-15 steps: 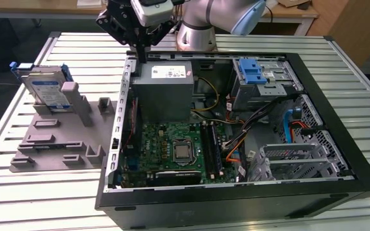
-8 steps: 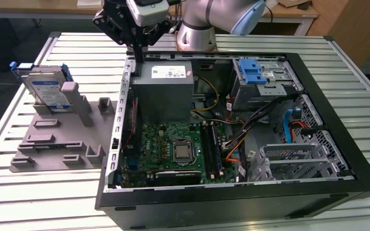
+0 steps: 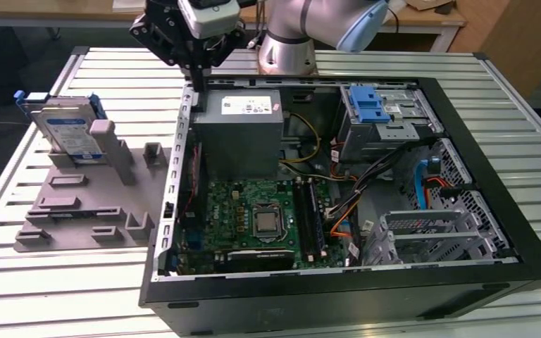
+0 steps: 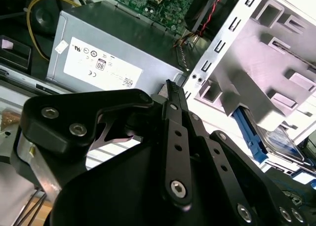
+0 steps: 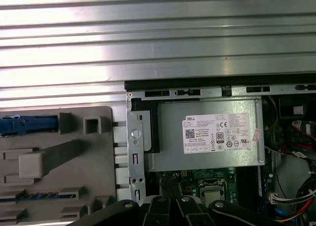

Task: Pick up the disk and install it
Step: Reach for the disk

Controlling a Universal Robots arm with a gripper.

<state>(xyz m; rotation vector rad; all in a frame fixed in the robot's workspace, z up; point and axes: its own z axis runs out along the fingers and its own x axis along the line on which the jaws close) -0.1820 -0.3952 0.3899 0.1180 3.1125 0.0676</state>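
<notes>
at the exterior view's left, the disk (image 3: 68, 134) is seen standing on its edge in a slot of the grey holder (image 3: 73, 211). the holder is laid on the slatted table (image 3: 26, 282), just beside the open computer case (image 3: 346, 306). the disk is probably kept upright so that its blue frame can be reached from above. it is touched by nothing.

further to the right, the gripper (image 3: 196, 83) is held over the far left wall of the case. it is near the grey power supply (image 3: 242, 130) and well apart from the disk. its fingers are pressed together and nothing is pinched between them; this is shown also in the second wrist view. the pick-up is therefore judged as not yet done.

at the exterior view's right, in the far corner of the case, a metal drive cage (image 3: 388, 123) with a blue latch (image 3: 369, 105) is found. the empty metal cage in the near right part of the case is judged to be the likely place for the disk.
</notes>
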